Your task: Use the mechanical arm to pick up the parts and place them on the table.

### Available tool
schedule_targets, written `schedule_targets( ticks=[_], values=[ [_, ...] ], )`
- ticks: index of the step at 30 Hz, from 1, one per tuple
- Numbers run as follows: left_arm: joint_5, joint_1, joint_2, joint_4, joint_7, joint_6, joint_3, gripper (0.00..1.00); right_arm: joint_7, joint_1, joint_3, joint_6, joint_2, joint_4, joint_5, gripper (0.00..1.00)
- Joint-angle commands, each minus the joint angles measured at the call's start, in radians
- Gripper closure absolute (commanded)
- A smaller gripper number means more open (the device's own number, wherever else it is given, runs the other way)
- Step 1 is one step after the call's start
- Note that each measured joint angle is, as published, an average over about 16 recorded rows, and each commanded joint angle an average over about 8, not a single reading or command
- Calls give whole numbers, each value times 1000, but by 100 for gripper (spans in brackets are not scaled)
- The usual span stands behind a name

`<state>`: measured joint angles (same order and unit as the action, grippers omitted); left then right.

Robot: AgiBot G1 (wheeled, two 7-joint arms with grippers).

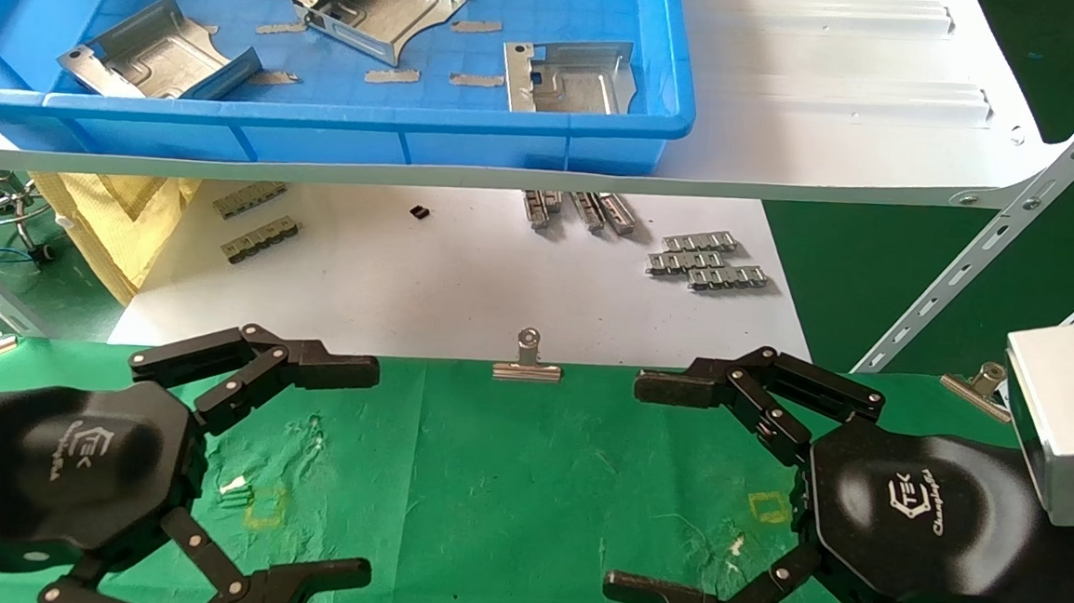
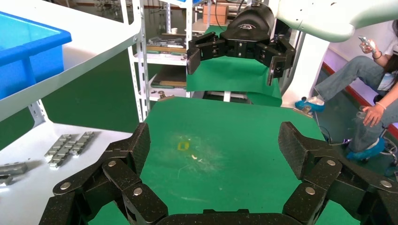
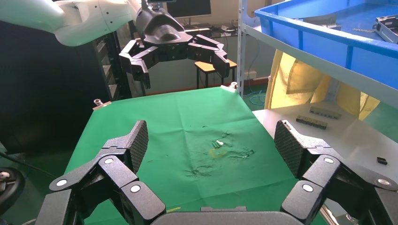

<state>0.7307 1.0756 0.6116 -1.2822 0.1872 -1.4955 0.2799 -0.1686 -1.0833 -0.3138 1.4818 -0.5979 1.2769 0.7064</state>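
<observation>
We saw a blue tray (image 1: 547, 139) made of smooth plastic, sitting on a flat white shelf board (image 1: 839, 87). Three parts lay inside the tray. Each was a thin, shiny silver plate with raised lines, bent edges and a curved bite cut out. One part (image 1: 155, 59) lay near the tray's left end, one part (image 1: 380, 3) lay in the middle toward the back, and one part (image 1: 571, 78) lay near the right end. Small flat grey strips (image 1: 392, 75) lay on the tray floor between them.

Below the shelf was a white board with little toothed metal strips (image 1: 707, 261) in small heaps. A yellow cloth (image 1: 118, 220) hung at its left side.

In front was the table (image 1: 507, 486), covered with wrinkly green cloth with small yellow squares on it. A silver clip (image 1: 527, 359) pinched its far edge.

Our left gripper (image 1: 371, 468) hung over the left of the table, its black jointed fingers spread wide and holding nothing. Our right gripper (image 1: 624, 484) hung over the right side, spread wide too, also holding nothing.
</observation>
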Motion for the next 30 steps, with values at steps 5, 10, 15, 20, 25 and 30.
schedule_targets(
  ticks=[5,10,15,20,25,30],
  values=[
    [0,0,0,0,0,0,0,0,0,0,0,0,0,0,0,0],
    [0,0,0,0,0,0,0,0,0,0,0,0,0,0,0,59],
    [0,0,0,0,0,0,0,0,0,0,0,0,0,0,0,100],
    [0,0,0,0,0,0,0,0,0,0,0,0,0,0,0,100],
    [0,0,0,0,0,0,0,0,0,0,0,0,0,0,0,100],
    [0,0,0,0,0,0,0,0,0,0,0,0,0,0,0,100]
  ],
)
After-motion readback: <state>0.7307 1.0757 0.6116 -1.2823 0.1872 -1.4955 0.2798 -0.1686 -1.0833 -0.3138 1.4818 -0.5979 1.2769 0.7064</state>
